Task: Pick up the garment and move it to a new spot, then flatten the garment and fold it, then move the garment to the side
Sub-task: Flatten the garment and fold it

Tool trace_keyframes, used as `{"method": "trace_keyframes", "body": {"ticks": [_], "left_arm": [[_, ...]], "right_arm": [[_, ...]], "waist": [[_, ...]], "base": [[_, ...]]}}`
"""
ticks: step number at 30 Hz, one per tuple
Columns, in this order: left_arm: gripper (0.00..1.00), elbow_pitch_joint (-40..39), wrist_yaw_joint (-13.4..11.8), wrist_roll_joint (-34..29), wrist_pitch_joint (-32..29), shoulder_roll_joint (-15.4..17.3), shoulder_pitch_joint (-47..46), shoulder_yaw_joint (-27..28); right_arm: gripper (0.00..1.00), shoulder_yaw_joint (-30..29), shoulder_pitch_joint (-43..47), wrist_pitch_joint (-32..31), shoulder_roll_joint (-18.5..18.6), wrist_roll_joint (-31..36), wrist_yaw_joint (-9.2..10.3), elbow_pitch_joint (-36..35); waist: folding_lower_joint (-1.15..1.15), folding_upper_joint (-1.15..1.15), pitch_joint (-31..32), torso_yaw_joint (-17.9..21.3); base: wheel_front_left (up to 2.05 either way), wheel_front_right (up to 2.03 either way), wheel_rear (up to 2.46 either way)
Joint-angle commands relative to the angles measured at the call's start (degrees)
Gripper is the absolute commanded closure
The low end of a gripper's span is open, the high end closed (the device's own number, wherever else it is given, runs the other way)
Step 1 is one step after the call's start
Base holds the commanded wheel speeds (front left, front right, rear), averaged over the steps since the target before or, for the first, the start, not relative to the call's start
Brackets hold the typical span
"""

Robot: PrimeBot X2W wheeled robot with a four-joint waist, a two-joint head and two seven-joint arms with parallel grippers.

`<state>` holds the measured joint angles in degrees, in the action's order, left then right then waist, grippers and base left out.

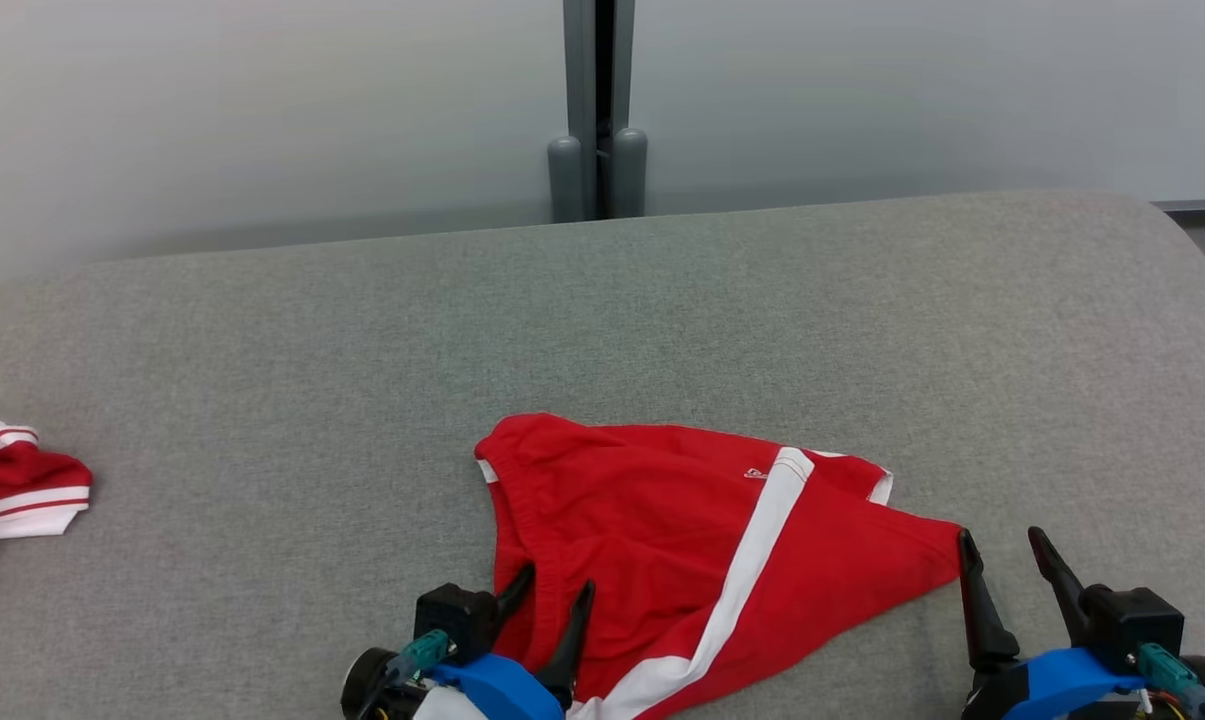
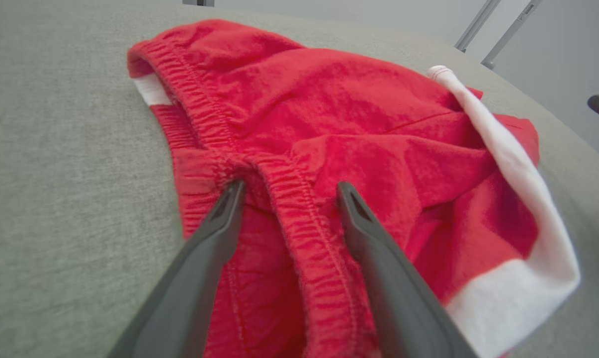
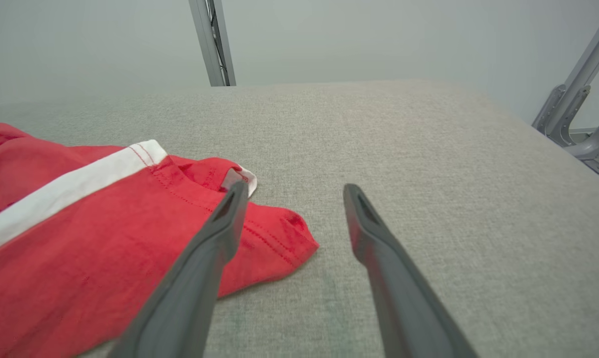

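Red garment (image 1: 662, 520) is lying at the bench's (image 1: 662, 300) near edge, centre. Second red-and-white cloth (image 1: 17, 480) is lying at the left edge, well apart. Left gripper (image 1: 559, 578), fingers apart, is straddling the waistband ridge. Right gripper (image 1: 1000, 534), fingers apart, is pointing past the garment's right corner.

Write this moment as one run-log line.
red garment: rumpled on grey surface | left gripper: open, over waistband | right gripper: open, at garment's right corner

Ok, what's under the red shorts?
The red shorts lie on the grey fabric surface, which shows around their edges. Anything directly beneath the cloth is covered.
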<state>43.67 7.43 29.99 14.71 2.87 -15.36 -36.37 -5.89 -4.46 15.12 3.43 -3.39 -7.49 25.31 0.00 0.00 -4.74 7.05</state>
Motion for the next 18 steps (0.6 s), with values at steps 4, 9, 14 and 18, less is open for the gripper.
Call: {"method": "trace_keyframes", "body": {"ticks": [4, 9, 14, 18], "left_arm": [[0.0, 5.4, 0.0, 1.1, -0.4, 0.1, -3.6, -1.1], [1.0, 9.7, -1.5, 3.2, -0.1, 0.1, -5.9, -1.1], [1.0, 7.9, -6.5, 2.5, 0.5, 1.1, -10.6, 4.6], [1.0, 4.5, -8.8, 0.7, 0.5, 2.5, -12.3, 10.0]], "right_arm": [[0.0, 0.5, -0.7, 0.0, -0.1, -0.1, 0.0, -0.1], [0.0, 0.7, -1.2, 0.0, -0.2, -0.7, 0.0, -0.5], [0.0, 0.6, -1.6, 0.0, -0.3, -0.9, 0.0, -1.3], [0.0, 1.5, -2.5, 0.0, -0.4, -1.1, 0.0, -1.2]], "waist": [[0.0, 0.0, -0.5, 1.2], [0.0, 0.0, -1.7, 1.9], [0.0, 0.0, -3.1, 1.3], [0.0, 0.0, -4.0, 0.8]], "base": [[0.0, 0.0, 0.0], [0.0, 0.0, 0.0], [0.0, 0.0, 0.0], [0.0, 0.0, 0.0]]}}
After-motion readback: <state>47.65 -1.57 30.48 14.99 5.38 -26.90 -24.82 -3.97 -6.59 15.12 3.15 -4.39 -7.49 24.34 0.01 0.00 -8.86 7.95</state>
